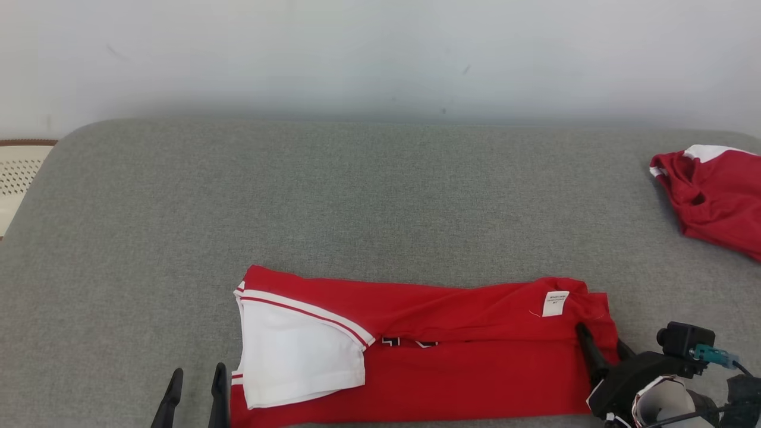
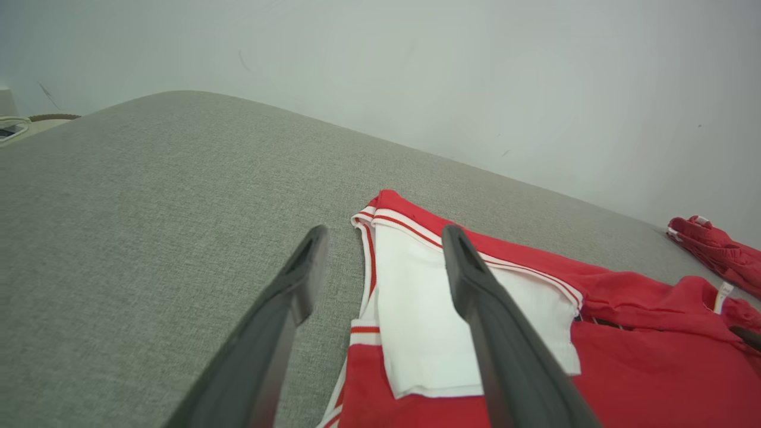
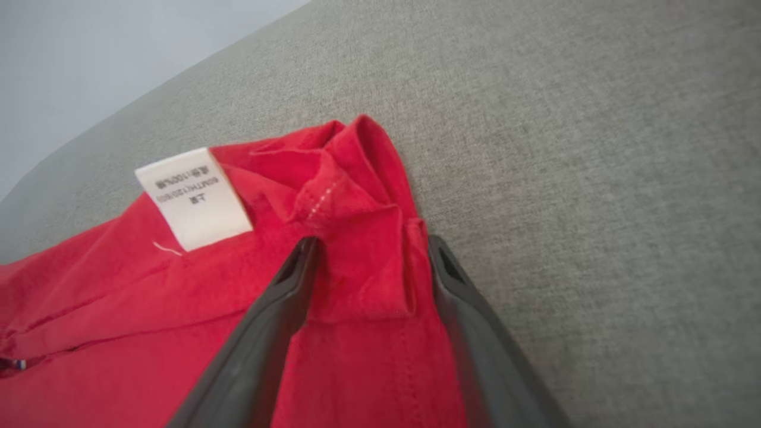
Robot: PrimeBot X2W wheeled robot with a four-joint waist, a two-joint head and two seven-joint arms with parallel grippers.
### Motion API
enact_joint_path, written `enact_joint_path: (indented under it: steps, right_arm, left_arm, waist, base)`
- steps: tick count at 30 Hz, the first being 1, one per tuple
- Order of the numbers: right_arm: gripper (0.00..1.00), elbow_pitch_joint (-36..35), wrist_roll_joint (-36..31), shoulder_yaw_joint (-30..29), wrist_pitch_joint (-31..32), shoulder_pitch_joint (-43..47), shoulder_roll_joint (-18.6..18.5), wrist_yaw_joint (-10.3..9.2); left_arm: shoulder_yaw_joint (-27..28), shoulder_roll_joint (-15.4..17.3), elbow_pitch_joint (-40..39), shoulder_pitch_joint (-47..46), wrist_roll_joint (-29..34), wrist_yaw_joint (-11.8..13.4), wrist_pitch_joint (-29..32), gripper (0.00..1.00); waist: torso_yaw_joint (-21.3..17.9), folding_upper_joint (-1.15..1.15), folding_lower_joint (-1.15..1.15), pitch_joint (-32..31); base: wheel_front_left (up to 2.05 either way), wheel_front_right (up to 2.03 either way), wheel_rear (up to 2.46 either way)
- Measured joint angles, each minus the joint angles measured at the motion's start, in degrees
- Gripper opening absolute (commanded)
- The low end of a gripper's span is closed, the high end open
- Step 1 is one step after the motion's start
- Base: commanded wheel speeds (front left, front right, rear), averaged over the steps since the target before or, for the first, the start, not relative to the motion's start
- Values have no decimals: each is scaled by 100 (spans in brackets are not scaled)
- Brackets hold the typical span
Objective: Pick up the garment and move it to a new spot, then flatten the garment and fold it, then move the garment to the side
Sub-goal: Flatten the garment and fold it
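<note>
Starting at the far left edge of the head view, we see a pale perforated object (image 1: pixel 16 172) beside the grey padded surface (image 1: pixel 357 196) that fills most of the scene. Near the bottom left our left gripper (image 1: pixel 198 370) stands with its two dark fingers parted and nothing between them. The left gripper (image 2: pixel 385 230) stands just left of the garment's left edge, both fingers over bare grey fabric. Neither finger touches down. The garment (image 1: pixel 475 368), red with the white sleeve (image 1: pixel 297 356) trimmed in red stripes, lies folded into a long band along the near edge of the surface, between our two grippers. Toward its right end a small white label (image 1: pixel 554 303) lies face up on the red cloth. Just beside that label our right gripper (image 1: pixel 599 336) rests at the garment's right corner. In the right wrist view, the right gripper (image 3: pixel 373 241) is spread wide, the bunched hem of the garment (image 3: pixel 119 327) lying between its fingers, and the label (image 3: pixel 193 199) sits just left of them. It is not clenched on the cloth. Well apart, at the far right, a second red garment (image 1: pixel 719 202) lies crumpled.
</note>
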Motion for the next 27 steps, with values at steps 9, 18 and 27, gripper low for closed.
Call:
enact_joint_path:
  steps: [9,18,27]
  right_arm:
    - [0,-48,236,266,-135,-254,-164,1]
    - [0,-52,279,3,-199,-377,-810,1]
    - [0,-892,379,167,-204,-347,-953,0]
  left_arm:
    - [26,-3,-3,0,-53,48,0,100]
    - [-26,-5,-37,3,-143,140,0,100]
    - [2,-7,-82,8,-213,188,-1,100]
  waist:
    - [1,0,0,35]
    - [-118,0,0,40]
    - [-294,0,0,7]
  base:
    - [0,0,0]
    - [0,0,0]
    - [0,0,0]
